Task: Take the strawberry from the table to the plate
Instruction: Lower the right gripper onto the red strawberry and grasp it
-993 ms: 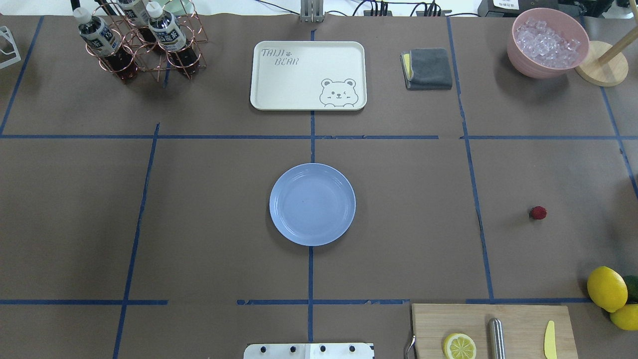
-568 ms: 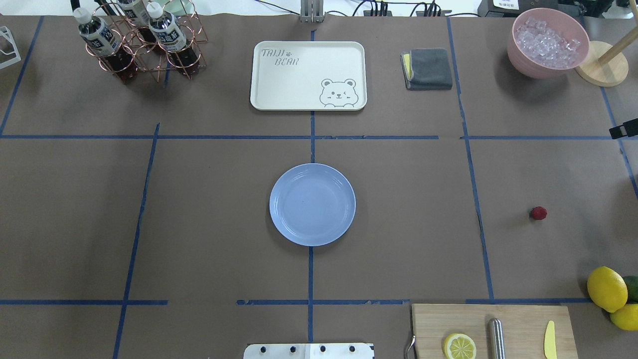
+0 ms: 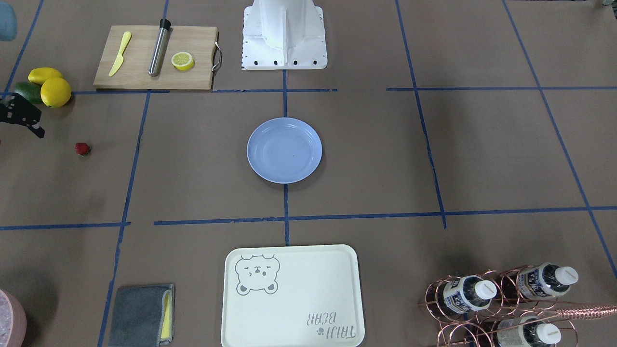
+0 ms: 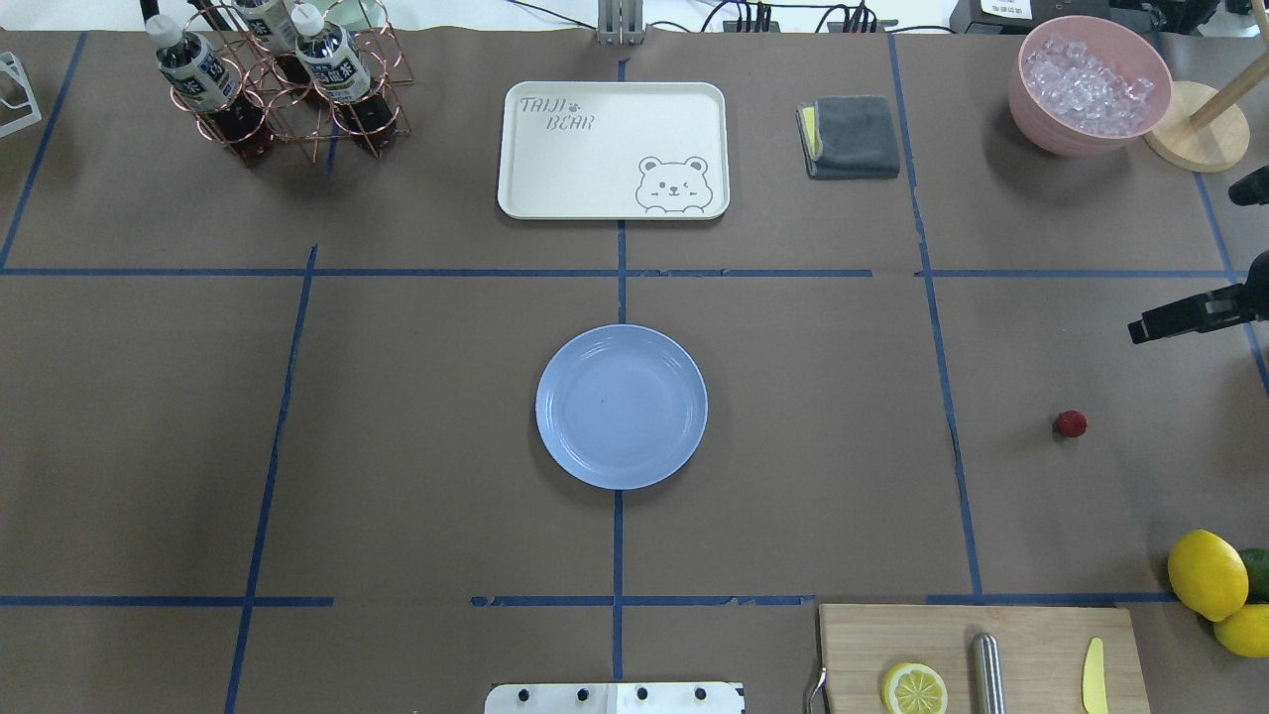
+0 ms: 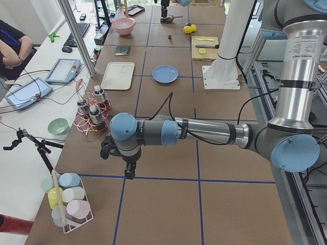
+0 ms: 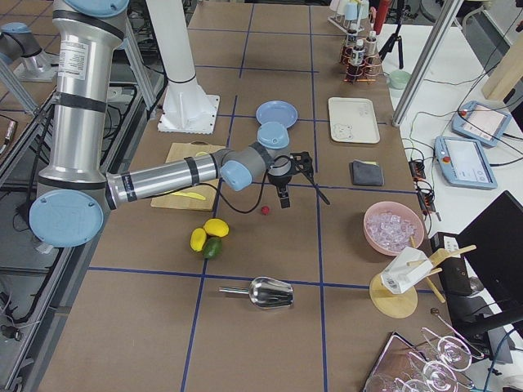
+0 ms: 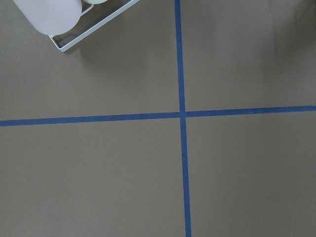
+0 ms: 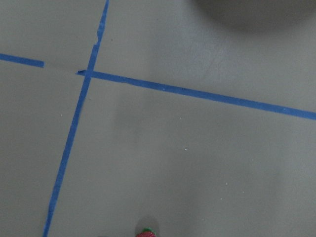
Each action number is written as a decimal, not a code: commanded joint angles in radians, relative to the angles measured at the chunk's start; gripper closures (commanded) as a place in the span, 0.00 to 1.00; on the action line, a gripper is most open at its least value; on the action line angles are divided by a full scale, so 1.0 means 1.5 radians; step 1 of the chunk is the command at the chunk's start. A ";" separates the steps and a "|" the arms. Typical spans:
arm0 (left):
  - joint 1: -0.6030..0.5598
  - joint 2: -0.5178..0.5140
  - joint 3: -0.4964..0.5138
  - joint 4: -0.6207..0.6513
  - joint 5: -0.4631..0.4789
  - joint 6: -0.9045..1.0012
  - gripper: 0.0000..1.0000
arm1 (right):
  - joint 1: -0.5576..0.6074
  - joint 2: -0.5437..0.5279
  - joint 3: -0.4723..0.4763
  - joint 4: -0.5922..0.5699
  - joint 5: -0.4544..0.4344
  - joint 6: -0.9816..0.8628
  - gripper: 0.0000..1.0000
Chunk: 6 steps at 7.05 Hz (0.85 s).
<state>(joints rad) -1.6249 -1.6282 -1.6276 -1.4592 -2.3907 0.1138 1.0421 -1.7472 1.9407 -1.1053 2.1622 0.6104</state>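
Note:
The small red strawberry [image 4: 1070, 424] lies on the brown taped table [image 4: 397, 446], far right of the empty light-blue plate [image 4: 622, 407] at the centre. My right gripper [image 4: 1183, 263] hovers open at the table's right edge, just beyond the strawberry, one black finger [image 4: 1180, 317] reaching in. Its fingers [image 3: 21, 115] show at the left edge of the front view, near the strawberry [image 3: 82, 148]. The right wrist view catches the strawberry [image 8: 146, 233] at its bottom edge. My left gripper [image 5: 129, 171] hangs over bare table at the far left end; I cannot tell whether it is open or shut.
A cutting board [image 4: 1041, 635] with a lemon half [image 4: 914, 688], a steel rod and a yellow knife sits front right. Whole lemons [image 4: 1207, 573] lie near the strawberry. At the back stand a cream tray [image 4: 613, 149], grey cloth [image 4: 851, 136], ice bowl [image 4: 1089, 84] and bottle rack [image 4: 278, 79].
My right gripper has come into the overhead view from the right edge and moved inward toward the strawberry. The strawberry and the plate have not moved.

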 commanded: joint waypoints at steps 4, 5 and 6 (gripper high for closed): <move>0.010 0.000 -0.009 0.000 -0.003 -0.001 0.00 | -0.213 -0.037 -0.077 0.204 -0.195 0.162 0.00; 0.010 0.000 -0.009 0.000 -0.002 -0.001 0.00 | -0.218 -0.036 -0.080 0.205 -0.199 0.163 0.00; 0.010 0.002 -0.009 0.000 -0.002 -0.001 0.00 | -0.221 -0.031 -0.087 0.205 -0.202 0.162 0.00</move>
<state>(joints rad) -1.6092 -1.6268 -1.6412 -1.4588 -2.3935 0.1120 0.7189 -1.7993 1.8236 -0.8084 1.8667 0.8502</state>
